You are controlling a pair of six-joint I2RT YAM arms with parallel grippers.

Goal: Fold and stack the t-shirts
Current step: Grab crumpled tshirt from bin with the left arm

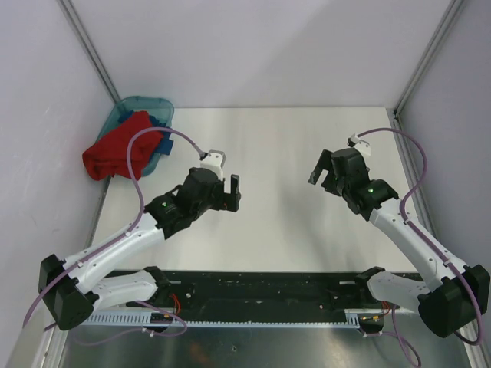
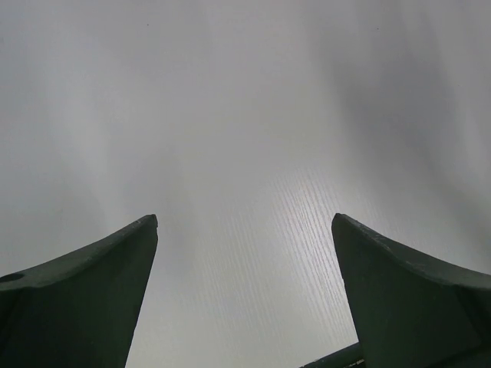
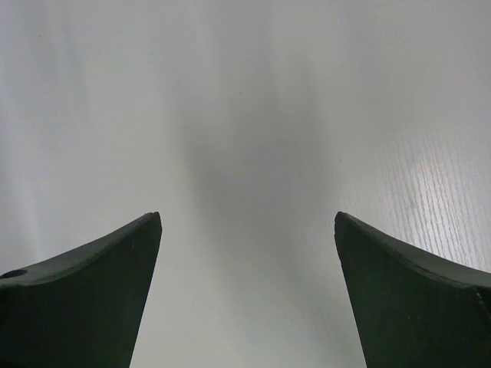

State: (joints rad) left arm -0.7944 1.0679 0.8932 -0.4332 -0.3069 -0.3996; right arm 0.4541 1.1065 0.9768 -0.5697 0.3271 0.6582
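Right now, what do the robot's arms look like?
The left arm and right arm are white tubes with black joints. The left gripper and right gripper are black, with two pointed fingers. A purple cable runs along each arm, and a tiny green light glows near each wrist.

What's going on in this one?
Nothing is being handled yet. The left gripper and right gripper both hang open and empty above the white table. The large red cloth t-shirt lies bunched, spilling over the rim of the translucent teal plastic tub in the far left corner, with blue cloth showing inside. No shirt is folded or stacked.
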